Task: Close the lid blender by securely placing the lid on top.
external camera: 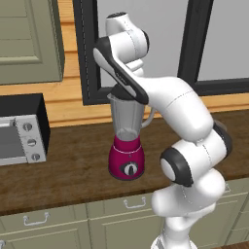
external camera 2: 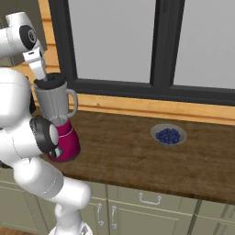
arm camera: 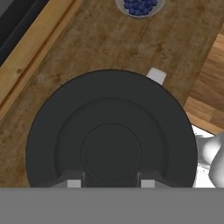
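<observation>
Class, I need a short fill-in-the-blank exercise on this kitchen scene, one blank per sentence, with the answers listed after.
1. The blender has a base coloured ____.
2. The dark round lid sits at the top of the blender's clear ____.
3. The small bowl on the wooden counter holds ____.
4. The toaster oven has three round ____ on its silver front.

Answers: magenta; jar; blueberries; knobs

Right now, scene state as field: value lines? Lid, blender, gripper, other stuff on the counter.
lid: dark round disc on top of the jar rim, seen from above in the hand view
blender: magenta base, clear jar, upright on the wooden counter
gripper: directly over the lid, fingertips near its middle; grip state cannot be told
bowl: blueberries, right of the blender
toaster oven: left of the blender
</observation>
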Available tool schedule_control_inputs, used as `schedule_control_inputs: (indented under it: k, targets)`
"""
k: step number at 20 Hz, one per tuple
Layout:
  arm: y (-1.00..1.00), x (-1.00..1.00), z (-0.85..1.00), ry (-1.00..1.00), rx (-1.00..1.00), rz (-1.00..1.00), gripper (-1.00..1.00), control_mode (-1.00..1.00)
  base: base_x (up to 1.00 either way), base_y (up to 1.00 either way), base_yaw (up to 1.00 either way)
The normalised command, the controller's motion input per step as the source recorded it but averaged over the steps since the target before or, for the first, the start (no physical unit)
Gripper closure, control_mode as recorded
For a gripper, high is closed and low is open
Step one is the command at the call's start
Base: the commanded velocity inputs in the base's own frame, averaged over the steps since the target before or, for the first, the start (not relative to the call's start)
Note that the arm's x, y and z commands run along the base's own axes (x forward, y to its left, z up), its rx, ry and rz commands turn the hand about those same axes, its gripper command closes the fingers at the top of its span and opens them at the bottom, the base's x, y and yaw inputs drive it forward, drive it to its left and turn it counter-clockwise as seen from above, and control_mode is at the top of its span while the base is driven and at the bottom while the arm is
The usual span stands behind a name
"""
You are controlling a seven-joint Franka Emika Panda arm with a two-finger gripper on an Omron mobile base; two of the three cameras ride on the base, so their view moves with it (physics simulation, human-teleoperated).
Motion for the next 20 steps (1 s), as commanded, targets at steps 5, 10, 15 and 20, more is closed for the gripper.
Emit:
schedule_control_inputs:
  k: [5,10,15,20]
  targets:
    - [0.00,0.13,0.00,0.00,0.00,0.00,1.00,-1.00,0.00,0.00,0.00]
    - [0.02,0.00,0.00,0.00,0.00,0.00,1.00,-1.00,0.00,0.00,0.00]
    - [0.04,-0.01,-0.02,0.00,0.00,-0.02,1.00,-1.00,0.00,0.00,0.00]
    - [0.08,0.00,-0.05,-0.01,0.00,-0.04,1.00,-1.00,0.00,0.00,0.00]
